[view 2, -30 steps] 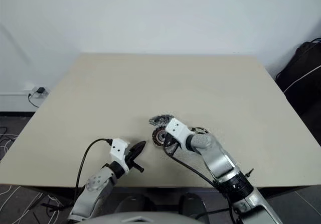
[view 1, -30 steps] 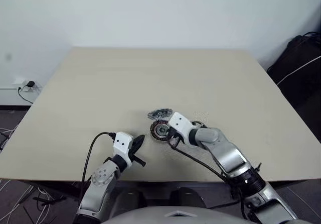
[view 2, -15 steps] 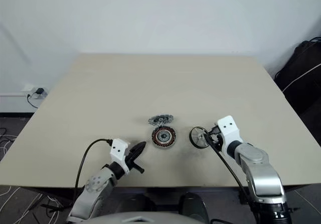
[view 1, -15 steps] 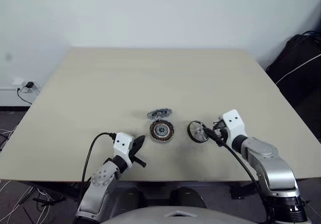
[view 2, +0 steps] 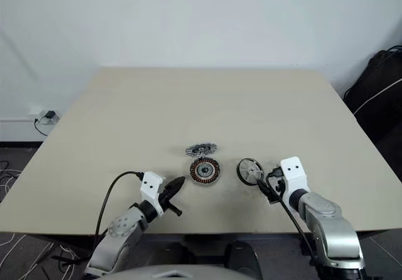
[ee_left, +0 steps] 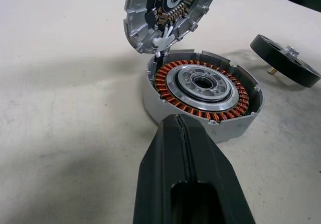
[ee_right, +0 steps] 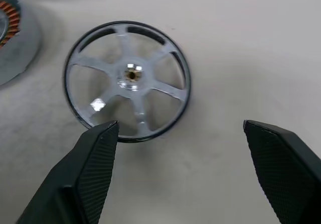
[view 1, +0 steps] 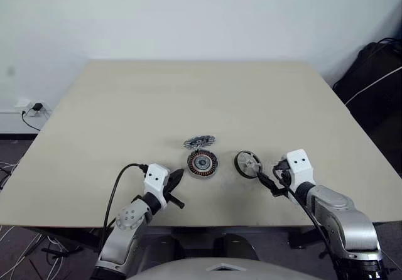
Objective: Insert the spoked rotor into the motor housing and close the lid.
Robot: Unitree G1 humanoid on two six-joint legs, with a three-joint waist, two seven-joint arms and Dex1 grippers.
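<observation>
The motor housing lies mid-table, its copper winding uncovered. The lid, a silvery disc, stands tilted up at the housing's far rim. To the right of the housing, tilted on the table, lies the spoked rotor, a dark ring with pale spokes. My right gripper is open just on the near side of the rotor, holding nothing, one finger close to the rim. My left gripper is shut and empty, pointing at the housing from the near left.
The beige table stretches bare behind the parts. Its near edge runs just below both grippers. A black bag sits on the floor at the right, and a wall socket with cables at the left.
My right gripper swung from the housing over to the right and opened, ending just short of the rotor. The left gripper stayed put.
</observation>
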